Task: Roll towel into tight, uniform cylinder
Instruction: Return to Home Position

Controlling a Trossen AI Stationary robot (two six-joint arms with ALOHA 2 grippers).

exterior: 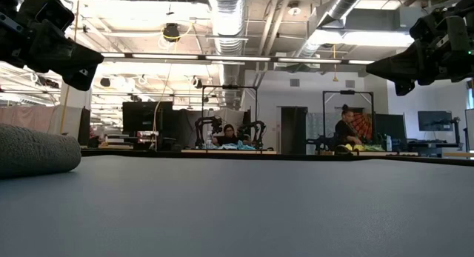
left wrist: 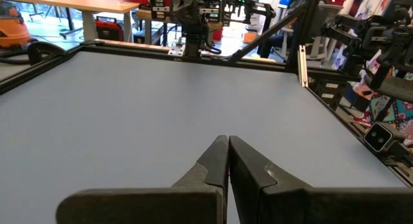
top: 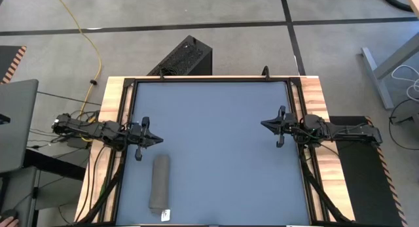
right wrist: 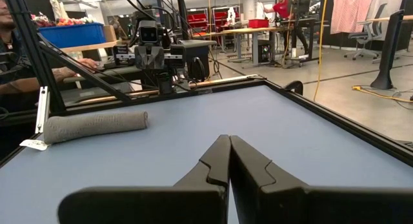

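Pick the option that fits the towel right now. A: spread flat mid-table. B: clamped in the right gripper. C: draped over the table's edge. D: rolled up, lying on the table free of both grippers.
D: the towel lies rolled on the table near the left gripper, which is shut and apart from it, as is the right gripper.

Nubby cloth towel [top: 159,182] (matt tabletop [top: 216,142])
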